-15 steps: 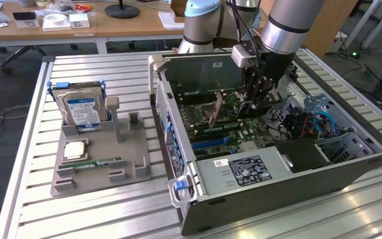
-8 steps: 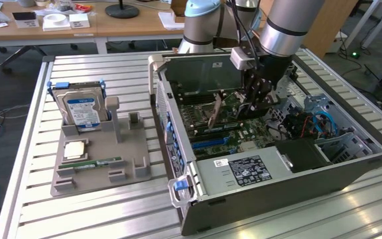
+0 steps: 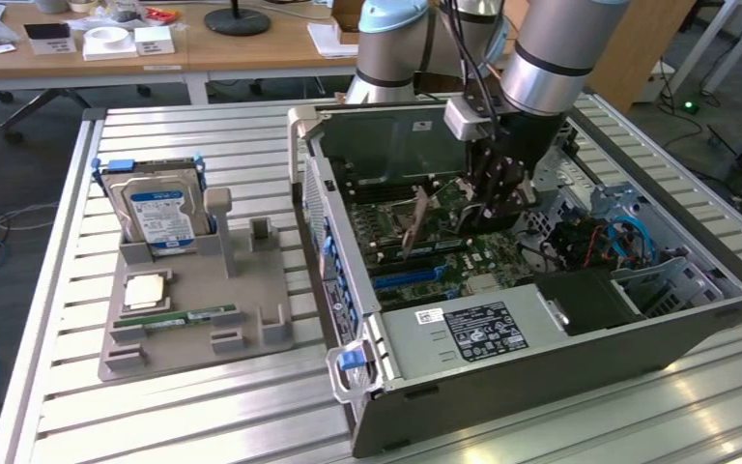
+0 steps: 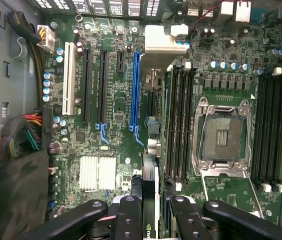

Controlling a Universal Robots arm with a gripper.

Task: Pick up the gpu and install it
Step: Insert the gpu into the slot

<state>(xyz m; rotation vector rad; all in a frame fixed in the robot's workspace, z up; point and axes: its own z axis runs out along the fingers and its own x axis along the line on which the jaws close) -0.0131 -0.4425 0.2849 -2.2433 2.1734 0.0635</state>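
Wrist view shows my claw [image 4: 153,210] grasping the gpu [image 4: 149,172] by its thin edge, over the motherboard [image 4: 113,117], near the blue slot [image 4: 135,90].

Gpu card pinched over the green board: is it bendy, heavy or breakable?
The thin, flat dark gpu card is probably stiff: it runs straight, edge-on, between the jaws of the black gripper. It is likely light, since a narrow pinch seems to hold it. It is probably fragile if knocked, a thin edge facing the green motherboard and its crowded slots.
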